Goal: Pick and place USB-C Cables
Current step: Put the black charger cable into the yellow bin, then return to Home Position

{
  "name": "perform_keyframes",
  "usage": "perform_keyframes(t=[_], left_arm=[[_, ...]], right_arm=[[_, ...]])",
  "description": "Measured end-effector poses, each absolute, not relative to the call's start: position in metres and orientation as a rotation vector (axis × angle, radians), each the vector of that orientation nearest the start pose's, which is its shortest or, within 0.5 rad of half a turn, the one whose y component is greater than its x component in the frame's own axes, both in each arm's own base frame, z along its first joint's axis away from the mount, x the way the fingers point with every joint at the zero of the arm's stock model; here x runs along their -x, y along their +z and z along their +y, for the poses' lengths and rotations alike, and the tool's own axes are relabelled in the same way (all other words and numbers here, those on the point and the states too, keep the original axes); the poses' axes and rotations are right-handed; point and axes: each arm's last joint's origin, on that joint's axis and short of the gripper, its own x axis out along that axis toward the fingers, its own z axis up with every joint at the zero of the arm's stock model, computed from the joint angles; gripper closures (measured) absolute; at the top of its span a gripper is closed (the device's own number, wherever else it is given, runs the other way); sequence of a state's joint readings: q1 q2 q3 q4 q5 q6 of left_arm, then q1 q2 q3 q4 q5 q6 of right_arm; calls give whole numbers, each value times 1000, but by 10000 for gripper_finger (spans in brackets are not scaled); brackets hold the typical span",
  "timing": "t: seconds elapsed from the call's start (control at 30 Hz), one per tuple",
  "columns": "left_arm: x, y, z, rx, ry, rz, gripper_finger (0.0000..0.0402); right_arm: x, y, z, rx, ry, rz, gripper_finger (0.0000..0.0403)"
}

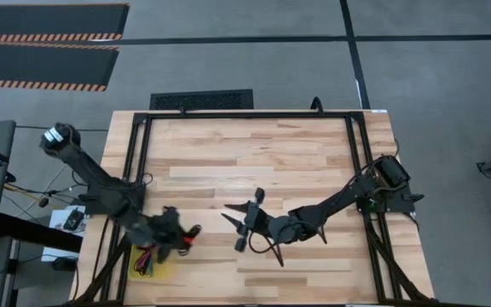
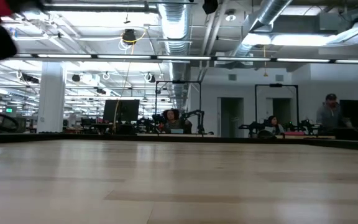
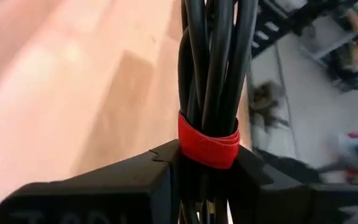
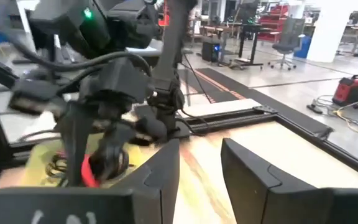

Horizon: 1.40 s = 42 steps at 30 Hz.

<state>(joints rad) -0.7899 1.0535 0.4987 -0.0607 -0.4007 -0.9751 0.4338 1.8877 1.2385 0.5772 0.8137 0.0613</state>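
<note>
Large open workshop beyond a pale wooden worktop (image 1: pixel 254 162) with a black frame; seated and standing people show far off in the low view, clear of the arms.

Left gripper (image 1: pixel 180 240): positioned near the worktop's front-left corner. Its jaws are clamped on the black cable bundle with red tie (image 3: pixel 209 112). In the left wrist view the bundle stands between the jaws, gripped right at the red tie (image 3: pixel 208 142); its long axis runs straight out ahead of the jaws, so most of its length projects forward beyond the fingertips. The right wrist view confirms the red tie (image 4: pixel 87 171) hanging under the left gripper, lifted off the surface.

Immediately beside and just behind those jaws lies a yellow pad (image 1: pixel 150 263), with what appear to be further cables on it; some of them are red.

Right gripper (image 1: pixel 247 223): well apart from the left gripper, over the middle of the worktop, jaws part open and holding nothing. Its wrist view faces the left gripper, with bare wood between.

Assessment: the left arm has the bundle in hand and is the nearer arm to the pad. The coming move turns on where the bundle's free length ends up relative to the jaws at release. With the grip at the tie, the projecting end would reach any surface first.
</note>
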Motion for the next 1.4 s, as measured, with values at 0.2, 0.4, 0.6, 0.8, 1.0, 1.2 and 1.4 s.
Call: perform_keyframes(t=[0.2, 0.4, 0.6, 0.8, 1.0, 1.2, 1.4], left_arm=[[-99, 219, -129, 866, -68, 727, 335], [-65, 202, -126, 924, 94, 935, 333], [-62, 192, -139, 919, 120, 1005, 331], [-65, 188, -148, 950, 113, 1023, 313], [-63, 186, -149, 1079, 197, 1107, 282], [-65, 187, -149, 1073, 194, 1099, 255], [-70, 187, -146, 1032, 187, 1077, 234]], right_arm=[[-391, 248, 157, -47, -383, 43, 257], [-391, 247, 156, -53, -387, 51, 261], [-391, 244, 156, -39, -387, 73, 260], [-391, 243, 156, -32, -386, 84, 260], [-391, 241, 156, -19, -386, 101, 259], [-391, 241, 156, -18, -386, 102, 256], [-392, 241, 154, -37, -391, 98, 255]])
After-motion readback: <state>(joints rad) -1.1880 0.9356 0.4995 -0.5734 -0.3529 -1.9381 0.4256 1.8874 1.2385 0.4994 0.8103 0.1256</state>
